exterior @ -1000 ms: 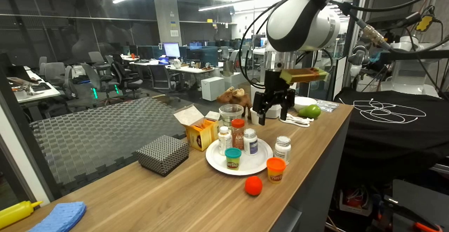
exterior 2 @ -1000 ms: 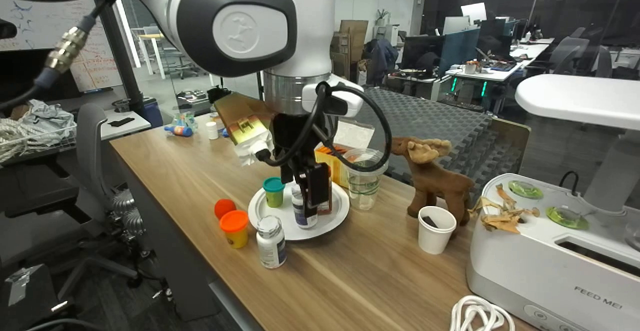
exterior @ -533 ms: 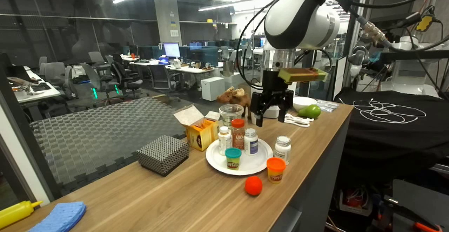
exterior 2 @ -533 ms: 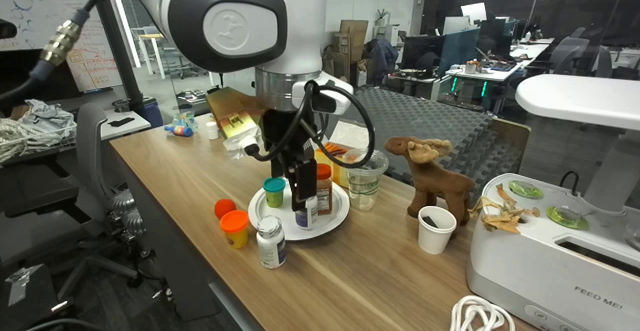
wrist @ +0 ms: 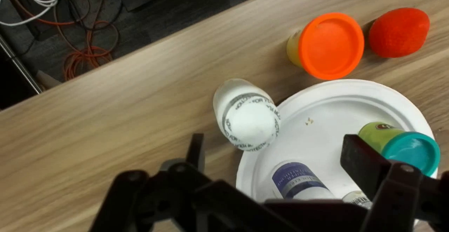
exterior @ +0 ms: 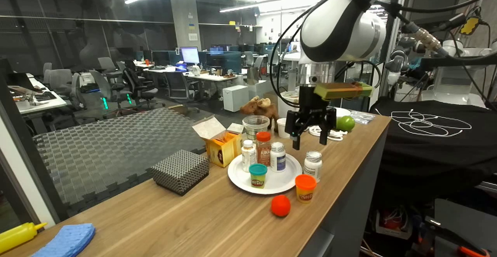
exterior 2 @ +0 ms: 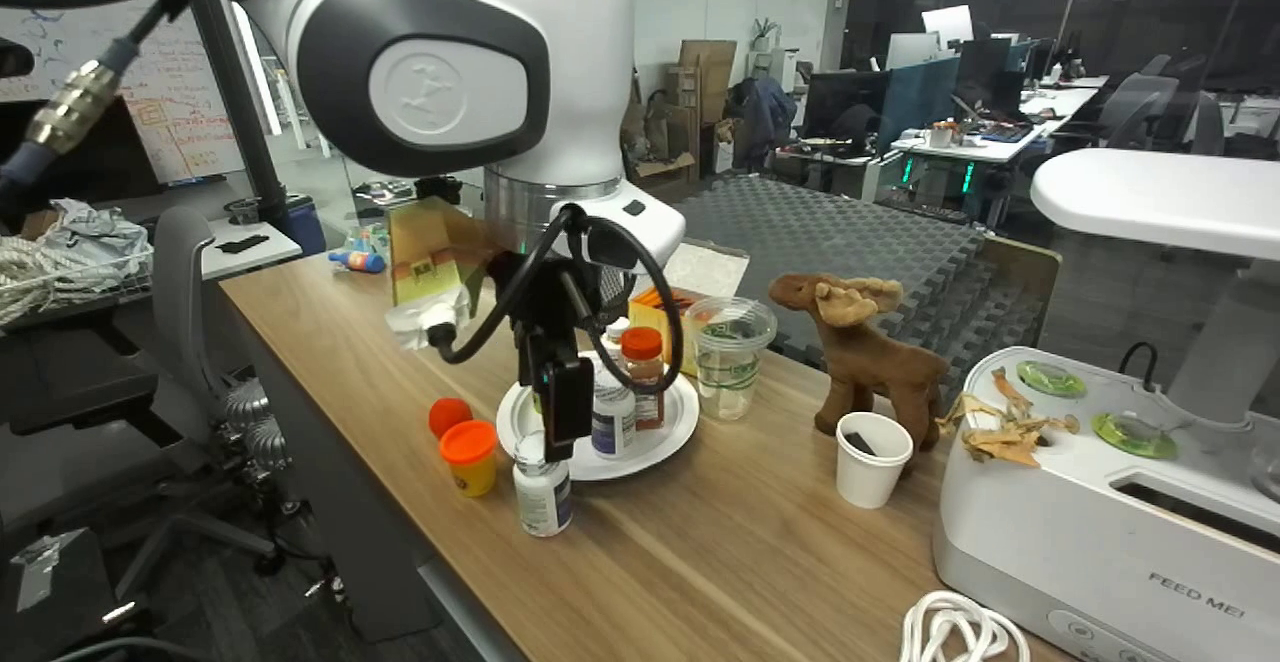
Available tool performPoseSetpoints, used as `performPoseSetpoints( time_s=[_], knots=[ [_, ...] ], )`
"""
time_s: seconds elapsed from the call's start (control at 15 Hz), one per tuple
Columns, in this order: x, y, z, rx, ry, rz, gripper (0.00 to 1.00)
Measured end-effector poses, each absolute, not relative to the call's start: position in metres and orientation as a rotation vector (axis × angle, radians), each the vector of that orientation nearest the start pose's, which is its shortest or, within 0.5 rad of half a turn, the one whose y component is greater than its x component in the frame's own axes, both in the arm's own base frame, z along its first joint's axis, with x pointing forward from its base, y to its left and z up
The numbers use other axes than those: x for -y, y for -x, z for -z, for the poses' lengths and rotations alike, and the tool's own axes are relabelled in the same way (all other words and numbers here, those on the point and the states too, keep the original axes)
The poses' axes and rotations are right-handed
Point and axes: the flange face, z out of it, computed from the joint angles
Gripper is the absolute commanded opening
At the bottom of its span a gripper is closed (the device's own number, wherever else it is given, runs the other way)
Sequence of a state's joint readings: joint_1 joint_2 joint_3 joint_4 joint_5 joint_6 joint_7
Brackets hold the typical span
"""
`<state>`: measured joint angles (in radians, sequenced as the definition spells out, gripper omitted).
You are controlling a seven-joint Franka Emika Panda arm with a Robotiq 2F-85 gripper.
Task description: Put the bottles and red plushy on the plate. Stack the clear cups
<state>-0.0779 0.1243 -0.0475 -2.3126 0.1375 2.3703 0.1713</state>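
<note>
Arm (exterior: 334, 28) extends down from above in both exterior views; wrist (exterior: 315, 71) stands close to upright; hand (exterior: 310, 145) points downward, its two fingers (wrist: 363, 165) spread well apart.

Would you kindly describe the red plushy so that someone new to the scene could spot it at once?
On the wooden counter, find the round white plate. Just outside its rim stands an orange-lidded yellow tub, and beside that lies the red plushy. Unlike the tub, it is a rounded, bright red lump with no lid or label.
</note>
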Motion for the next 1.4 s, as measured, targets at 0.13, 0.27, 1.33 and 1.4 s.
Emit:
performPoseSetpoints(
  time_s=[0.13, 0.27, 1.33, 1.4],
  knots=[
    [0.062, -0.505, -0.279, -0.668, 2.986, -0.114, 1.00],
    [0.063, -0.502, -0.275, -0.725, 2.986, -0.101, 1.00],
    [0.059, -0.498, -0.251, -0.777, 3.040, -0.115, 0.53],
    [0.057, -0.498, -0.250, -0.772, 3.042, -0.118, 0.45]
  ],
)
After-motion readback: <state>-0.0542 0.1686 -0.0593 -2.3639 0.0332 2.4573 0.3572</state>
